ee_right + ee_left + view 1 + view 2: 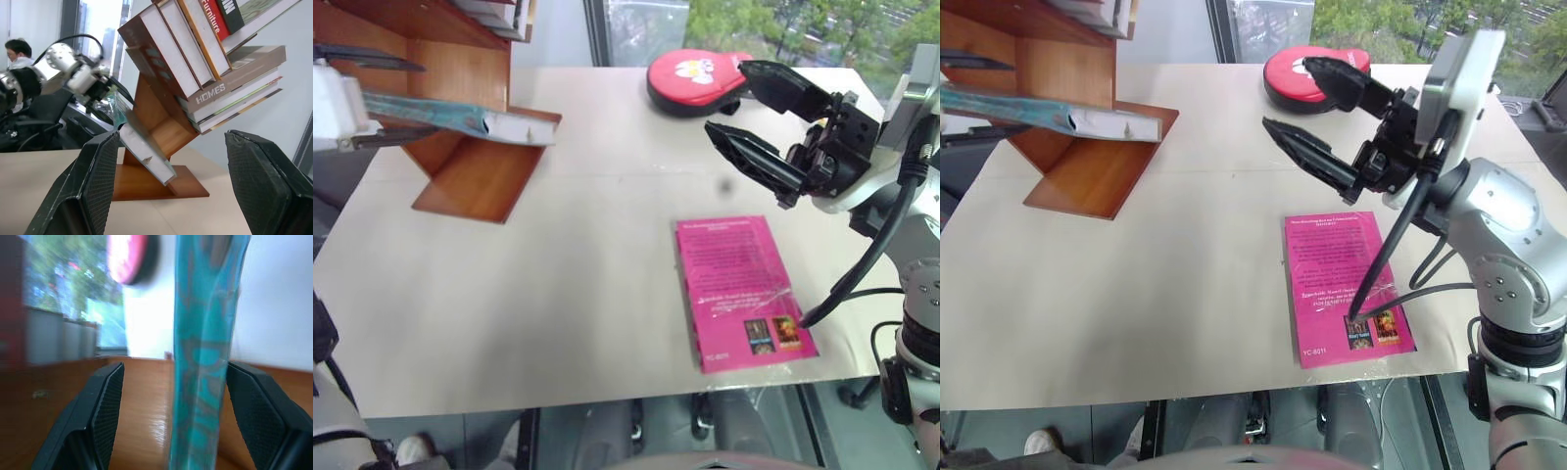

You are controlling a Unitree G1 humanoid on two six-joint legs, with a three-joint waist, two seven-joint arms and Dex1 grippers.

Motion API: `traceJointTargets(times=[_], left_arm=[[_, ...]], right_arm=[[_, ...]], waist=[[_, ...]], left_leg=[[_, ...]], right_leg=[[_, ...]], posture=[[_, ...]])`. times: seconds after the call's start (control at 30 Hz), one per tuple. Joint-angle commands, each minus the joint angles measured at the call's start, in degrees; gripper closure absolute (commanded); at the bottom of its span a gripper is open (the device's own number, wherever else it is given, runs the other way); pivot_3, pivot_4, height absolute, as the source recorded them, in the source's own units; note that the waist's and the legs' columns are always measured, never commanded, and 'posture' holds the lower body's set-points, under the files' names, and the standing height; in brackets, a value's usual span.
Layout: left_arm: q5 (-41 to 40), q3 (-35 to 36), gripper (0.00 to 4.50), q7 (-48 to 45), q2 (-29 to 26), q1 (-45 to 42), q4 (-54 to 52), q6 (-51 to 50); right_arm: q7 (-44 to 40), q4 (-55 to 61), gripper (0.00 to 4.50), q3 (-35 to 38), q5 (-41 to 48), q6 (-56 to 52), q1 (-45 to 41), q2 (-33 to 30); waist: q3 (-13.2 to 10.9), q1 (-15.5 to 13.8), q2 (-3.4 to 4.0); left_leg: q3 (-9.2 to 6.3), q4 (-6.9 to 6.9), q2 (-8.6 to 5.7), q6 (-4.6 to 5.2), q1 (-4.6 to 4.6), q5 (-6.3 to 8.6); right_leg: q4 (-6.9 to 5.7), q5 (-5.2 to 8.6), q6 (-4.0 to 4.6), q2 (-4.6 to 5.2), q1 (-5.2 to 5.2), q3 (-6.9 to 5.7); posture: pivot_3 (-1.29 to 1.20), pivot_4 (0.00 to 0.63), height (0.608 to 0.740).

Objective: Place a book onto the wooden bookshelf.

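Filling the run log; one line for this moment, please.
book: on wooden bookshelf | left tool: open, astride book | right tool: open, empty

Office, seated person [17, 49] by black chairs, large windows [636, 29] (trees outside); stacked books [205, 63]

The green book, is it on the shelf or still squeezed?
On the shelf. The teal book leans on the wooden bookshelf; the left tool's fingers stand open, apart from its cover.
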State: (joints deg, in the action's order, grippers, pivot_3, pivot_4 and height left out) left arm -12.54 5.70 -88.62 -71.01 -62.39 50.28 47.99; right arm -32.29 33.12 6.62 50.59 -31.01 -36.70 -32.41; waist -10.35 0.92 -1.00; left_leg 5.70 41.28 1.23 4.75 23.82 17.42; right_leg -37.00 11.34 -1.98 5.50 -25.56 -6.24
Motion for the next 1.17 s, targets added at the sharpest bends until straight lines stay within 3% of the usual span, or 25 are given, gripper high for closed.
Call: traceJointTargets(times=[0.03, 0.2, 0.33, 0.4, 0.67, 0.7, 0.8, 1.0, 1.17], left_arm=[[-12.2, 8.4, 1.11, 4.3, -0.5, 10.5, -19.8, -13.1], [-31.0, 11.0, 1.11, 31.9, 4.7, 26.2, -62.3, -47.9], [-45.2, 7.3, 1.11, 49.7, 12.4, 32.1, -80.5, -62.7], [-48.1, 5.0, 1.11, 53.9, 16.3, 37.3, -84.6, -66.9], [-38.1, -0.3, 1.11, 63.0, 30.2, 56.1, -83.8, -70.3], [-36.8, 0.3, 0.86, 61.8, 30.5, 58.3, -82.7, -70.0], [-34.7, 3.4, 0.05, 55.7, 28.8, 64.3, -79.7, -69.1], [-27.2, 13.4, 0.05, 43.4, 23.5, 73.3, -73.1, -62.8], [-25.1, 15.9, 0.05, 36.8, 21.2, 74.8, -70.5, -61.5]], right_arm=[[-1.5, -0.2, 0.93, 1.0, 0.7, 0.4, -0.7, -0.5], [-3.3, -1.1, 0.93, 2.9, 2.4, -1.9, 2.3, -3.2], [-2.3, -0.5, 0.93, 5.2, 5.8, -5.5, 5.4, -5.7], [-1.9, 0.9, 0.93, 6.3, 6.2, -7.0, 8.3, -7.7], [-1.4, 6.1, 0.93, 14.1, -1.6, -10.2, 31.1, -16.9], [-2.0, 5.6, 0.71, 16.2, -2.5, -10.5, 34.8, -17.6], [-6.4, 4.7, 0.0, 23.3, -7.2, -9.1, 47.1, -19.4], [-16.7, 1.5, 0.0, 36.9, -17.6, -2.9, 66.0, -19.7], [-19.7, -0.1, 0.0, 40.3, -18.6, -1.3, 68.3, -18.9]], waist=[[0.0, -0.3, 0.0], [0.0, -1.1, -0.01], [0.1, -1.3, 0.24], [0.1, -1.5, 0.31], [0.2, -1.8, 0.33], [0.2, -1.8, 0.32], [0.2, -2.0, 0.33], [0.2, -1.9, 0.4], [0.2, -1.8, 0.45]], left_leg=[[-0.01, 0.0, -0.02, 0.0, -0.03, 0.0], [-0.36, 0.16, -0.16, 0.01, -0.01, 0.0], [-0.48, 0.14, -0.24, 0.01, -0.15, 0.0], [-0.51, -0.05, -0.24, 0.0, -0.56, 0.0], [-0.12, -0.12, -0.14, -0.05, -1.1, -0.01], [-0.12, -0.11, -0.15, -0.05, -1.13, -0.01], [-0.14, -0.09, -0.13, -0.05, -1.15, 0.0], [-0.04, -0.1, -0.02, -0.09, -1.13, 0.03], [0.01, -0.14, 0.03, -0.25, -1.11, 0.14]], right_leg=[[-0.05, 0.0, 0.0, 0.05, 0.01, 0.03], [0.02, -0.06, -0.08, 0.3, 0.29, -0.05], [0.12, -0.1, -0.14, 0.26, 0.45, -0.1], [0.17, -0.09, -0.13, 0.29, 0.84, -0.01], [0.16, -0.07, -0.13, 0.09, 1.14, 0.11], [0.17, -0.07, -0.13, 0.09, 1.18, 0.13], [0.19, -0.05, -0.14, 0.08, 1.21, 0.09], [0.23, 0.22, -0.16, 0.06, 1.11, 0.16], [0.23, 0.24, -0.12, 0.1, 0.98, 0.26]], posture=[[0.0, 0.15, 0.74], [0.0, 0.15, 0.74], [0.0, 0.15, 0.74], [0.0, 0.15, 0.74], [0.0, 0.15, 0.74], [0.0, 0.15, 0.74], [0.0, 0.15, 0.74], [0.0, 0.15, 0.74], [0.0, 0.15, 0.74]])
